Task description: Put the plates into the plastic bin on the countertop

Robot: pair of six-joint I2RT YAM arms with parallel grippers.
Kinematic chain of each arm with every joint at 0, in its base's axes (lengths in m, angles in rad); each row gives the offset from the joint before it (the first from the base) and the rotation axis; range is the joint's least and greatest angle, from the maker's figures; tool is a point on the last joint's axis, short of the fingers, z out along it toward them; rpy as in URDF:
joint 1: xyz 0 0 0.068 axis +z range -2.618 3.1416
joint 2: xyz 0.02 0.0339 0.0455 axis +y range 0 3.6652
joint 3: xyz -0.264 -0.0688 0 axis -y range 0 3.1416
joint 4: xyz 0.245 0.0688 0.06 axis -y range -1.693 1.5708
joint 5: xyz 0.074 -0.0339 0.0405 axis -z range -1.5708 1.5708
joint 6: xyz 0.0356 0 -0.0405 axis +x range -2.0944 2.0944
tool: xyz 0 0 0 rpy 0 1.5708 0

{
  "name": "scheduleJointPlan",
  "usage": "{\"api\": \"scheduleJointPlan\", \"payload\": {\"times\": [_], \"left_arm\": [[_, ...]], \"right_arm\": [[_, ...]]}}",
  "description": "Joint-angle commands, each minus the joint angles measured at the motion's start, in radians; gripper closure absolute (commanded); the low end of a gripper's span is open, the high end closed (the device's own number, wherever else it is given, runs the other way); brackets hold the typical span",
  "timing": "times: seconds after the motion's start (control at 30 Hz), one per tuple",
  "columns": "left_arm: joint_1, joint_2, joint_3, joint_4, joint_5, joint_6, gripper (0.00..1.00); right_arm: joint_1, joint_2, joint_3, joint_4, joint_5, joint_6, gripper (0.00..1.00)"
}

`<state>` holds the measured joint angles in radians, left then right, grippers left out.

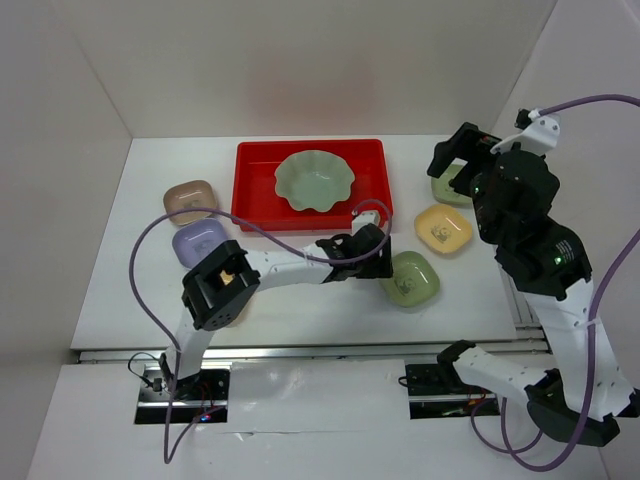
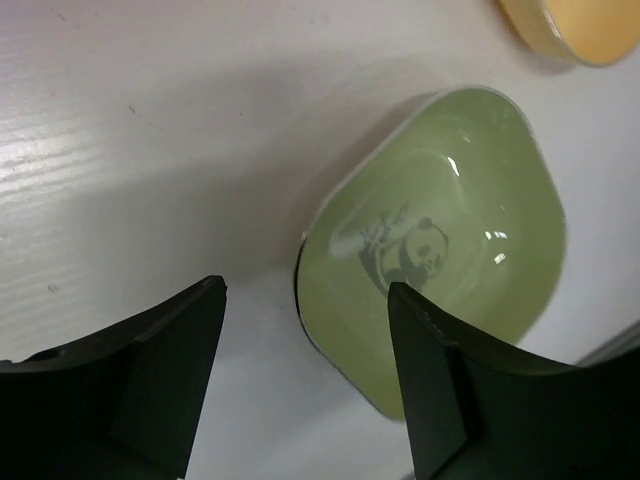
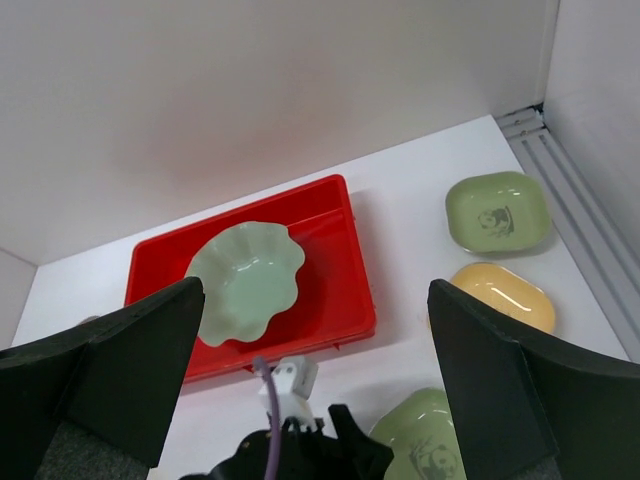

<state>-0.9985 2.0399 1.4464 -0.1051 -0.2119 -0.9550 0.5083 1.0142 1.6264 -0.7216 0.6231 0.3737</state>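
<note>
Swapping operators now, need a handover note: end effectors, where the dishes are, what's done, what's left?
Left end effector: open, low over the near green panda dish, with the dish's rim between the fingers; not gripping yet.
Right end effector: open, empty, raised over the right side.
Done: pale-green scalloped dish is in the red bin.
Left, all on the white countertop: near green panda dish, two yellow dishes, far green panda dish, lavender dish, pink-tan dish.
</note>
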Motion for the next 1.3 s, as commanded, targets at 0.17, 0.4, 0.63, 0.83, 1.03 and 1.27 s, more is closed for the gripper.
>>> {"api": "scheduleJointPlan", "payload": {"times": [0.17,0.4,0.63,0.83,1.03,1.27], "left_arm": [[-0.005,0.131,0.158,-0.133,-0.098,-0.036,0.34],[-0.005,0.189,0.203,-0.203,-0.130,-0.013,0.68],[-0.032,0.065,0.136,-0.311,-0.207,0.008,1.00],[-0.046,-0.112,0.066,-0.362,-0.104,0.167,1.00],[-0.032,-0.289,0.121,-0.539,-0.196,0.127,1.00],[0.210,-0.322,0.247,-0.668,-0.210,0.045,1.00]], "right_arm": [[0.007,-0.066,-0.017,0.013,-0.052,-0.012,0.00],[0.007,-0.094,-0.036,0.031,-0.085,-0.012,0.00],[0.007,-0.103,-0.036,0.031,-0.085,-0.021,0.00],[0.007,-0.103,-0.016,0.040,-0.094,-0.030,0.00],[0.007,-0.081,0.018,0.051,-0.105,-0.030,0.00],[0.007,-0.081,0.041,0.062,-0.114,-0.030,0.00]]}}
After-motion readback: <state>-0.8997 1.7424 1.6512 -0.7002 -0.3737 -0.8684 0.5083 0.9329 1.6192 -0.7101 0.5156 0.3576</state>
